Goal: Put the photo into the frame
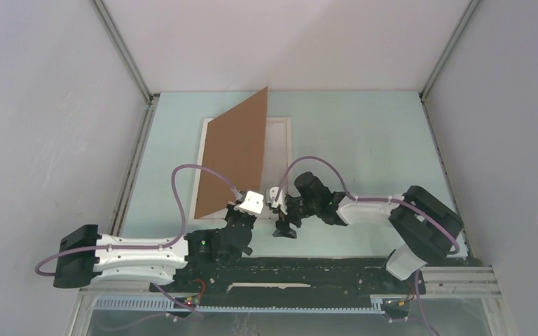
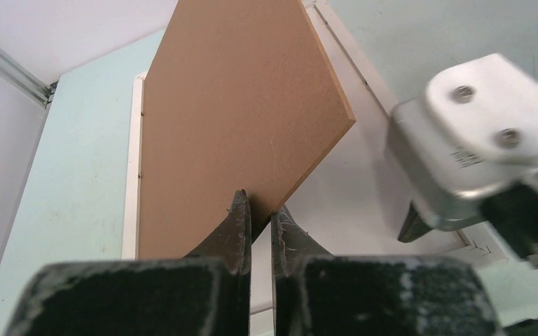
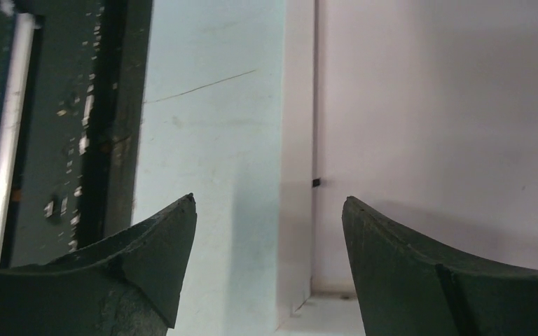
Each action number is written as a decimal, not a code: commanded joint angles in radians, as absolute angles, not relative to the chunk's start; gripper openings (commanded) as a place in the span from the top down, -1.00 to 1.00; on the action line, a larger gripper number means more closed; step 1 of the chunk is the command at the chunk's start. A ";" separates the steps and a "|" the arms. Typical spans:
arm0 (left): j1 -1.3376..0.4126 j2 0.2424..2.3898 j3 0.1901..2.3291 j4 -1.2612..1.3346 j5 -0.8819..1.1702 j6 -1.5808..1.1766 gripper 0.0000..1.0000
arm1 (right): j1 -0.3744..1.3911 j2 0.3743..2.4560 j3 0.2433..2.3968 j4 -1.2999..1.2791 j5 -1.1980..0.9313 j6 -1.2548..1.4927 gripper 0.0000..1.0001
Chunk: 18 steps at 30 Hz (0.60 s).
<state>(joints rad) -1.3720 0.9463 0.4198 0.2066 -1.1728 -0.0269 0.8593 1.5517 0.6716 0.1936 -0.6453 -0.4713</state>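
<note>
The frame (image 1: 281,140) lies flat on the pale blue surface (image 1: 364,140), left of centre and toward the far side, long edges running away from the arms. Its white rim shows in part along all four sides. Whether the pale area inside the rim is the photo or the bare pane cannot be told from any view. A brown backing board (image 1: 235,157) stands tilted over the left part of the frame: its left long edge is down along the frame's left side and its right edge is raised. The left gripper (image 2: 259,206) is clamped on the board's near corner, fingers almost together with the corner between them. The right gripper (image 3: 270,203) is just to the right of the left one, near the frame's near right corner. Its fingers stand wide apart with nothing between them, and its wrist view looks down on the frame's rim and the pale area inside it. Plain grey walls enclose the surface on three sides.
</note>
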 commanded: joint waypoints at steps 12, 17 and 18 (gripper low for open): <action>-1.364 0.917 0.393 0.187 -1.203 -0.161 1.00 | 0.966 1.649 0.669 0.423 -0.467 -0.549 -0.29; -1.364 0.925 0.405 0.174 -1.206 -0.161 1.00 | 0.974 1.671 0.652 0.474 -0.413 -0.557 -0.22; -1.364 0.924 0.405 0.172 -1.206 -0.162 1.00 | 0.975 1.675 0.648 0.483 -0.407 -0.560 -0.22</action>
<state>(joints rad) -1.3724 0.9314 0.4198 0.1783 -1.1732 -0.0345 0.9657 1.6550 0.6662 0.3950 -0.4641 -0.5282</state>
